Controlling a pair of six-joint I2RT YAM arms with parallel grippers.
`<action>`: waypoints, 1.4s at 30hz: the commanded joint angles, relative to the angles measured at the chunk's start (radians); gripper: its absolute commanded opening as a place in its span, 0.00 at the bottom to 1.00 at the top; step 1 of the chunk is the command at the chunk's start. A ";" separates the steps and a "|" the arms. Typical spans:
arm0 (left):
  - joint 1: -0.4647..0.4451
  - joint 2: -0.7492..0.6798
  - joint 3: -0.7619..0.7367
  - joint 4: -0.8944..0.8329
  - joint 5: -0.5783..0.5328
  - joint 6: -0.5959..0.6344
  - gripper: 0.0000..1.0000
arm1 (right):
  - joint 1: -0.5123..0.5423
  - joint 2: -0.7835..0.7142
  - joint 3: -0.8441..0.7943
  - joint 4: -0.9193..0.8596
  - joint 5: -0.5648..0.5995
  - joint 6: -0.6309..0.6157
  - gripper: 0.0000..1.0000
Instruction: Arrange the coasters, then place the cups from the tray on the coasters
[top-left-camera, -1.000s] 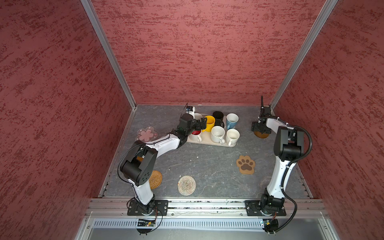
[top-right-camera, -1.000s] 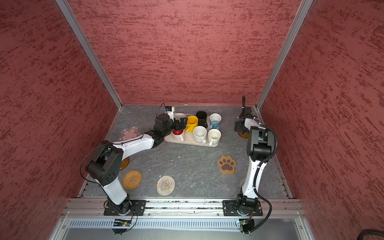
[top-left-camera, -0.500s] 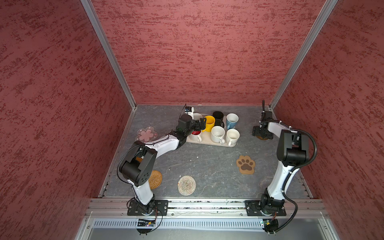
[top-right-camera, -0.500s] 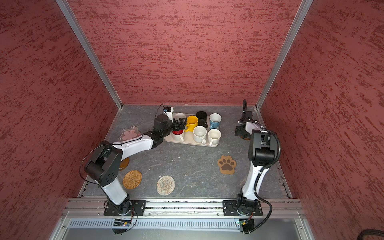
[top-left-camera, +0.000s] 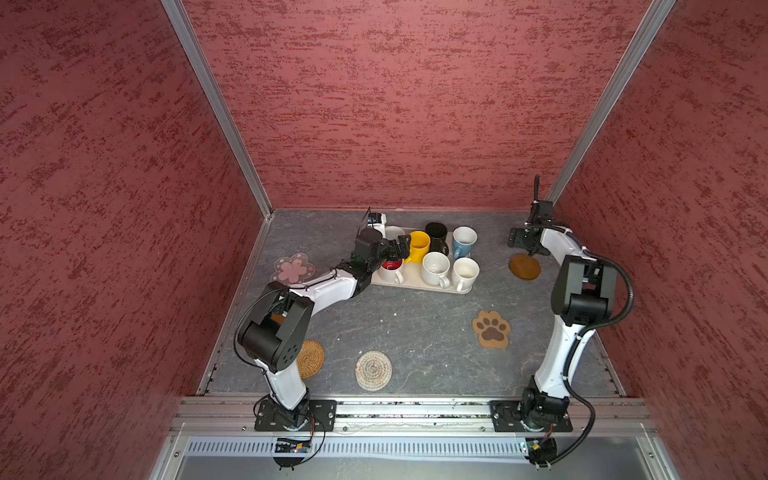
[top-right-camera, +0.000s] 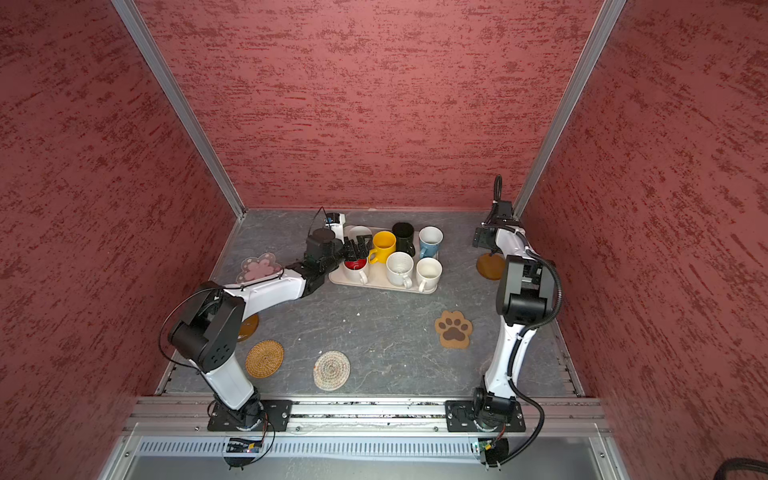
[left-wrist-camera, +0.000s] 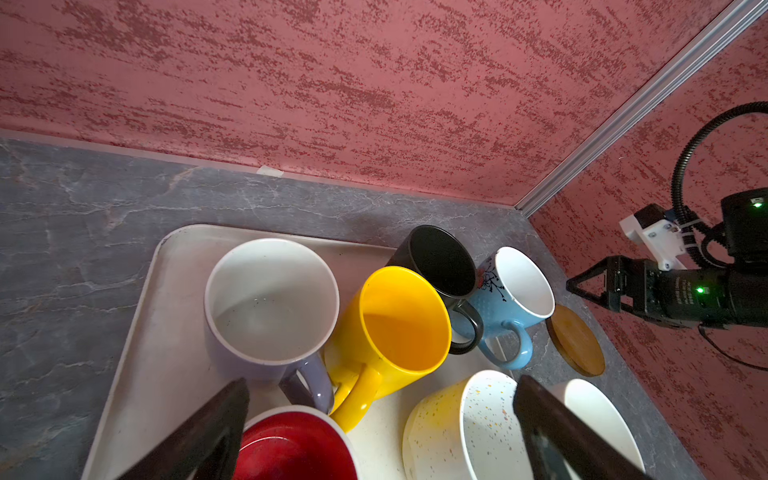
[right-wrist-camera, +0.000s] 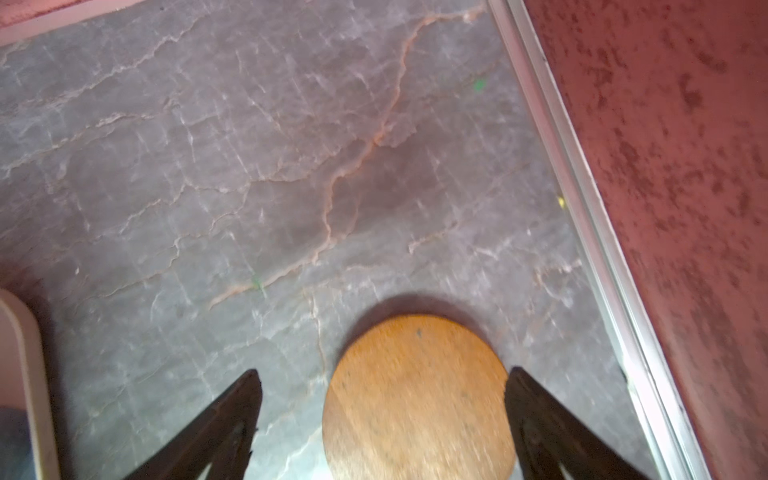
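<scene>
- Nearest the rail, two coiled woven rounds lie flat on the grey veined table (top-left-camera: 399, 328). They are the beige coaster (top-left-camera: 373, 370) and the orange-tan coaster (top-left-camera: 311, 358), which is half tucked behind the left arm's elbow.
- A little further out, the brown paw coaster (top-left-camera: 491, 328) with its dark pads lies alone on the right. On the left, a glossy wooden disc (top-right-camera: 250, 327) peeks out from behind the arm.
- Further back on the left is the translucent pink flower coaster (top-left-camera: 292, 269).
- The tray (top-left-camera: 415, 283) is pale, with a low rim and rounded corners, and carries all seven cups.
  - The front row holds the red-inside cup (top-left-camera: 390, 268), speckled cream cup (top-left-camera: 435, 266) and plain white cup (top-left-camera: 465, 270).
  - The back row holds the big lavender cup (left-wrist-camera: 272, 299), yellow cup (top-left-camera: 417, 246), black cup (top-left-camera: 436, 235) and light blue cup (top-left-camera: 463, 241).
- The left gripper (left-wrist-camera: 382, 380) hangs spread wide over the red-inside cup and grips nothing. It is in the same spot as a second ago.
- At the far right, the second wooden disc (right-wrist-camera: 415, 399), smooth and round, lies flat beside the tray.
- The right gripper (right-wrist-camera: 383, 370) is spread and empty above that disc. A second ago it sat low over the disc, partly hiding it. Now it has lifted off toward the back wall, and the disc is fully in view.
</scene>
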 joint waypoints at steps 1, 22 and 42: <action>0.006 0.029 0.037 -0.010 0.022 -0.003 1.00 | -0.007 0.067 0.067 -0.047 -0.040 -0.030 0.88; 0.006 0.032 0.039 -0.013 0.026 -0.005 1.00 | -0.038 0.096 -0.032 0.006 -0.055 -0.061 0.81; 0.006 0.010 0.013 0.012 0.025 -0.012 1.00 | -0.038 0.052 -0.037 -0.032 -0.038 -0.039 0.73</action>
